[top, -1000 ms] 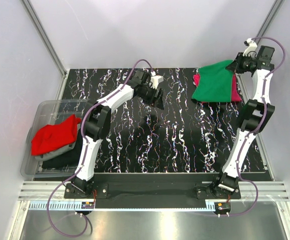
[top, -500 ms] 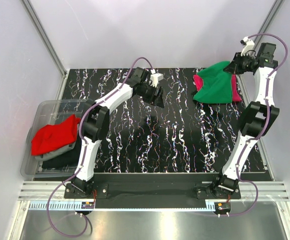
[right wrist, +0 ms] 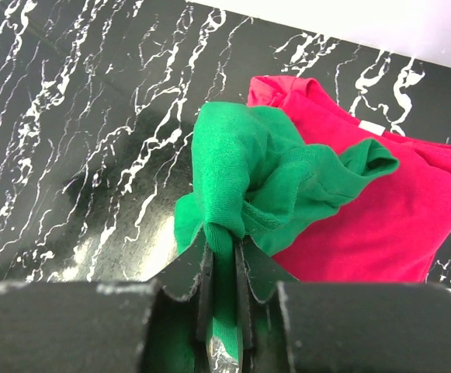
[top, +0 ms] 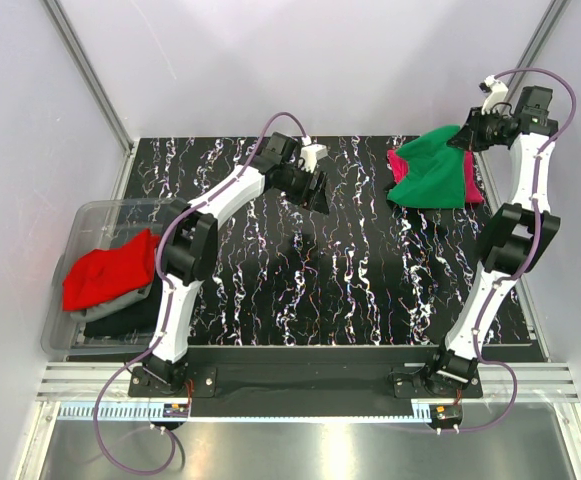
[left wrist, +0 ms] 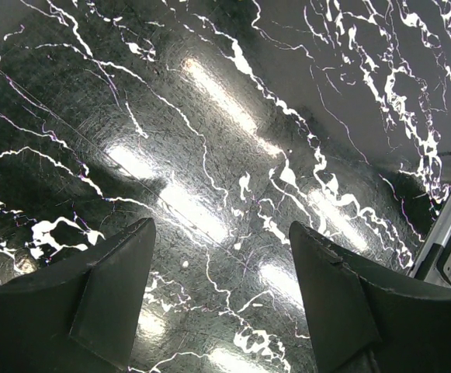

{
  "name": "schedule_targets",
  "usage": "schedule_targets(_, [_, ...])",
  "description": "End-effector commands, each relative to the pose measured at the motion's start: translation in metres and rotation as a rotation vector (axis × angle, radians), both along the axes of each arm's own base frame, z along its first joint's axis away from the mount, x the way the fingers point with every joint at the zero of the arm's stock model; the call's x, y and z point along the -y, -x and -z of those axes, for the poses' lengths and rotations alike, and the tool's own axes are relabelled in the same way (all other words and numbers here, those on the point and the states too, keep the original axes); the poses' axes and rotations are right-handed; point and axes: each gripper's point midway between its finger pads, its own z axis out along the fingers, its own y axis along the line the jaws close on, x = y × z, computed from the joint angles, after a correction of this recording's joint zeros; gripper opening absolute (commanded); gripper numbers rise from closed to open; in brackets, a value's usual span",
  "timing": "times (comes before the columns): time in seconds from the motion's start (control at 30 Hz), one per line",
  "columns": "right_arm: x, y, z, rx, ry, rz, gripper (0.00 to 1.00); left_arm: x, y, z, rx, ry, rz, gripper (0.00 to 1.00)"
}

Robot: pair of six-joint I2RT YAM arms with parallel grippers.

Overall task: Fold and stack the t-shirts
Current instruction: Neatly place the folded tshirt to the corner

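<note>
pinching green t-shirt (right wrist: 250, 175), right pincer (right wrist: 222, 260)

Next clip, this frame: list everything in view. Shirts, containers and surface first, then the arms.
green t-shirt: one, bright green, far right of the table, one edge raised, draped over the magenta t-shirt
magenta t-shirt: one, magenta-pink, on the table at far right, partly under the green one
red t-shirt: one, red, top of the pile in the bin
grey t-shirt: one, grey, peeking out under the red one
black t-shirt: one, black, bottom of that pile
bin: one, clear plastic, left edge of the table
table: one, black with white veining
left fingers: one pair, black, open above bare table
right fingers: one pair, black, shut on the green t-shirt's edge
</note>
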Motion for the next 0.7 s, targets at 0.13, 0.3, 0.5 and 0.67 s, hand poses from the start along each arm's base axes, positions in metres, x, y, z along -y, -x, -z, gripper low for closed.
schedule_targets(0.13, [-0.018, 0.017, -0.065, 0.135, 0.045, -0.088, 0.01, 0.005, 0.004, -0.045, 0.086, 0.055, 0.023, 0.75])
schedule_targets(0.3, [-0.019, 0.013, -0.072, 0.157, 0.061, -0.113, 0.00, 0.007, 0.007, -0.045, 0.083, 0.056, 0.029, 0.75])
schedule_targets(0.5, [-0.005, -0.012, -0.046, 0.152, 0.102, -0.106, 0.00, 0.007, 0.008, -0.039, 0.084, 0.040, 0.030, 0.75])
schedule_targets(0.67, [0.011, -0.034, -0.010, 0.127, 0.144, -0.076, 0.00, 0.005, 0.009, -0.033, 0.076, 0.024, 0.029, 0.75])
